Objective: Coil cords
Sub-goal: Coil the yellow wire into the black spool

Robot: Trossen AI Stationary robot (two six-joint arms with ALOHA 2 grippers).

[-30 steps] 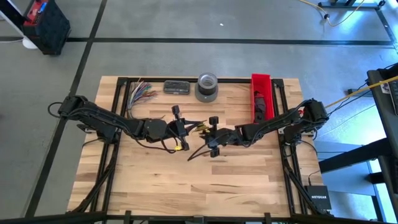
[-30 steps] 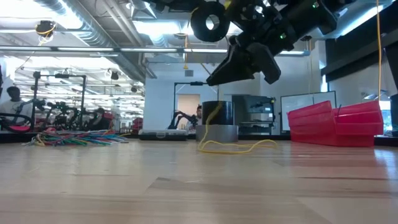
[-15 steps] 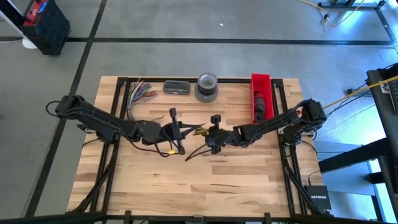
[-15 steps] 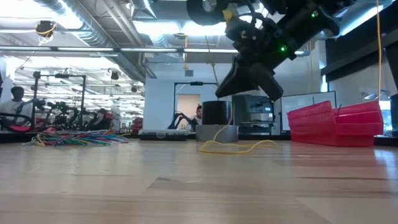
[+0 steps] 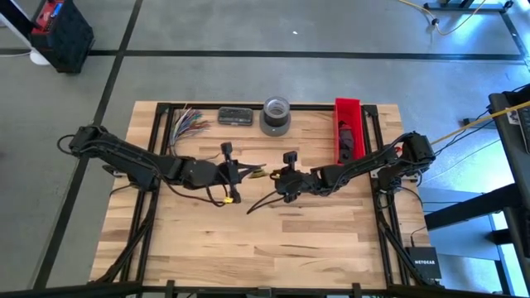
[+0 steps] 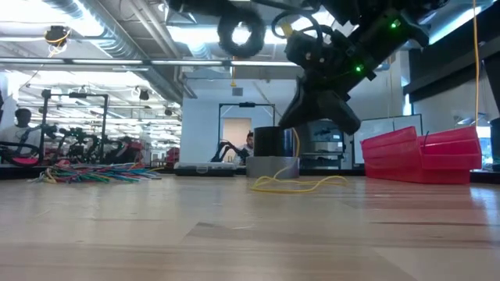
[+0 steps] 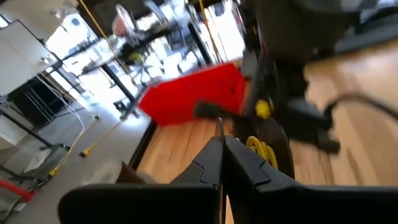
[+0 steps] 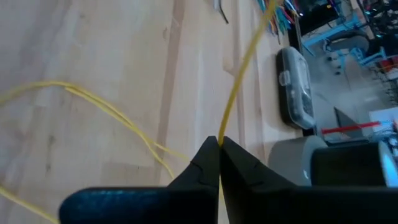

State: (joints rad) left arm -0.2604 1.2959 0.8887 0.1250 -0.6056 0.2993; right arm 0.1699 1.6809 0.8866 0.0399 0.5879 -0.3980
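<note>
Between the right end effector (image 8: 219,144) fingers, the yellow cord (image 8: 244,62) is now clamped, where they were apart a second ago. Left end effector (image 7: 222,144) is pinched together just beside it. Coiling can be started.

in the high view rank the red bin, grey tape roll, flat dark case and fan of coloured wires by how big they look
1. red bin, clearly the largest
2. fan of coloured wires
3. grey tape roll and flat dark case: these two look about alike, so I won't rank them
</note>
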